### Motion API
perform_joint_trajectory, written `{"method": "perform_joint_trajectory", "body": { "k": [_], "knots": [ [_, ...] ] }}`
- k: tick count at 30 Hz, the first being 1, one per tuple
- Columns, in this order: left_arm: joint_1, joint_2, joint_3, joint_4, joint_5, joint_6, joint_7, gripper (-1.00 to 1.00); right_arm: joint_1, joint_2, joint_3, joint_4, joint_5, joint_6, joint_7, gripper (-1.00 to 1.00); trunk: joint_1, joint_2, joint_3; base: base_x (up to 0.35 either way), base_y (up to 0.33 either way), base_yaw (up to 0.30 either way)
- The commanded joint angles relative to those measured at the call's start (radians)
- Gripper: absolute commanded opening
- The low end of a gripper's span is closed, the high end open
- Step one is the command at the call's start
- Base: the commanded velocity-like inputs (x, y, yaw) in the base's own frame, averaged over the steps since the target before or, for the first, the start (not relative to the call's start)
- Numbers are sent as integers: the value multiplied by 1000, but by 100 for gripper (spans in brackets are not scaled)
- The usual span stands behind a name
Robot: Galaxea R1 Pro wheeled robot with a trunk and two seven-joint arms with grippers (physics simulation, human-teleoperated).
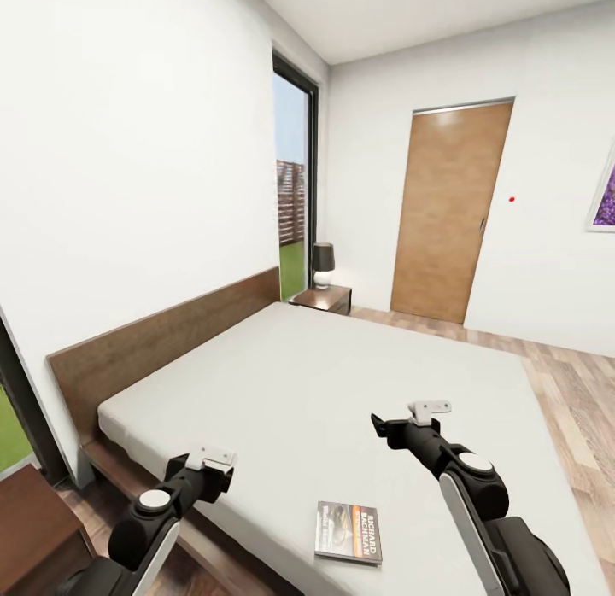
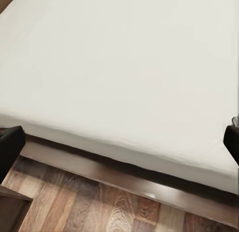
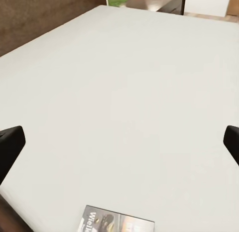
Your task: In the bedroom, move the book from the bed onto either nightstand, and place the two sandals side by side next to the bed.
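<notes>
The book (image 1: 348, 532) lies flat near the front edge of the bed (image 1: 325, 382), its orange band running up the cover; it also appears in the right wrist view as the book (image 3: 117, 223). My right gripper (image 1: 395, 429) hovers open above the mattress, a little beyond the book, with its fingertips (image 3: 11, 145) wide apart and nothing between them. My left gripper (image 1: 212, 470) is open over the bed's near side edge, where the mattress (image 2: 124, 67) meets the dark frame (image 2: 124, 179). One nightstand (image 1: 323, 299) stands at the far side of the headboard, another nightstand (image 1: 34, 528) at my near left. The sandals are out of view.
A dark lamp (image 1: 323, 263) stands on the far nightstand beside the tall window (image 1: 295, 178). A tan door (image 1: 448, 212) and a purple picture (image 1: 605, 195) are on the far wall. Wood floor (image 1: 572, 391) runs past the bed's right side.
</notes>
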Motion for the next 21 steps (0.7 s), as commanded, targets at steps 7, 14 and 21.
{"method": "perform_joint_trajectory", "body": {
  "k": [7, 14, 21],
  "knots": [
    [-1, 2, -22, -1, 6, 4, 9, 100, -1, -2, 0, 0, -6, 6, 3, 100, 0, -1, -6, 0, 0, 0],
    [-1, 1, -26, -1, 6, 4, 9, 100, -1, -11, -1, 1, -6, 7, 8, 100, 0, -1, -15, 0, 0, -49],
    [-1, 1, -27, -1, 5, 4, 9, 100, -1, -28, -2, 1, -6, 6, 8, 100, 0, -1, -25, 0, 0, -153]
  ]
}}
